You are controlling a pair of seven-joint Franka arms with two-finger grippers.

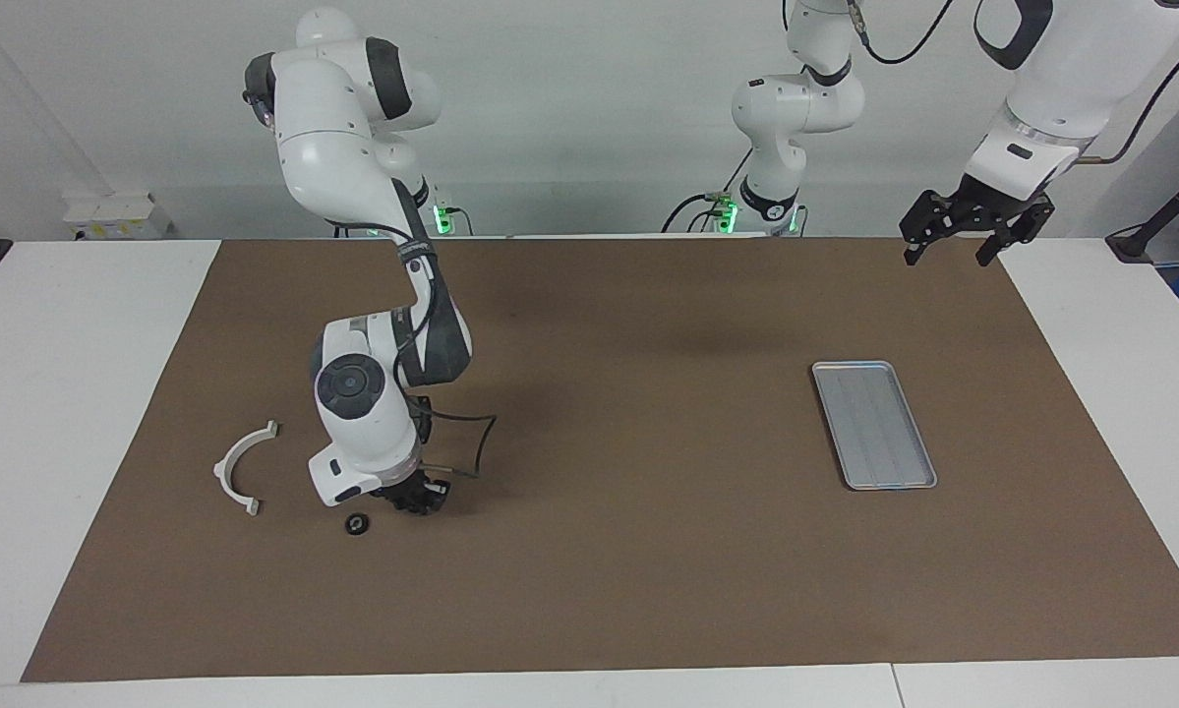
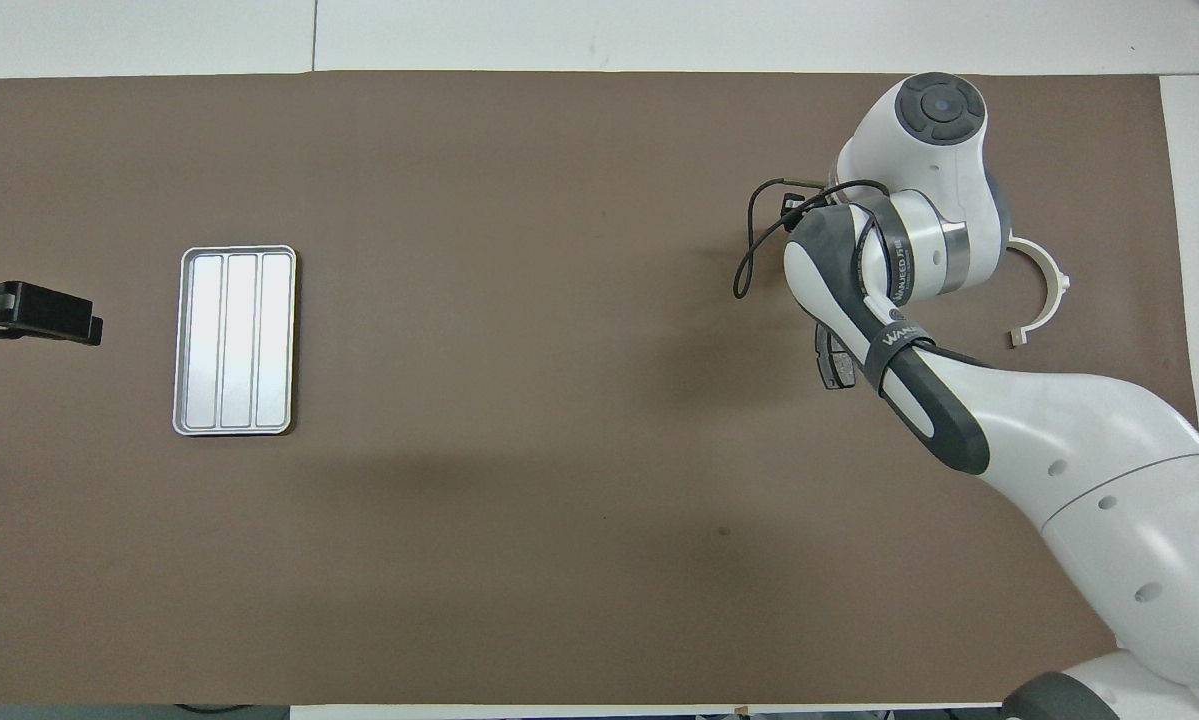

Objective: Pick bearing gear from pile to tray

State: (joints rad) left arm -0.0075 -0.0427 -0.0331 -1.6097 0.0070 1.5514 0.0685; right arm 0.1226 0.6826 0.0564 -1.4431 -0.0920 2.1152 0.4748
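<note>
The brown mat point(image 1: 648, 551) covers most of the white table point(image 1: 58, 393) and carries every part. The right arm point(image 1: 353, 177) reaches down over the pile area at its own end of the table; the right gripper point(image 1: 414, 500) sits low at the mat surface, and whether its fingers are open, shut or holding a part cannot be told, since the wrist housing hides them in the overhead view. The left arm waits raised over the mat corner at its own end of the table; the left gripper point(image 1: 951, 246) hangs above the mat with its fingers spread wide and nothing between them. The tray point(image 1: 874, 425) lies flat on the mat toward the left arm's end, well apart from the pile. The white half-ring bracket point(image 1: 240, 470) lies beside the right arm's wrist. A dark grey pad-shaped piece point(image 2: 831, 360) shows partly under the right forearm. A small black round piece point(image 1: 357, 524) lies on the mat just beside the right gripper, apart from it
</note>
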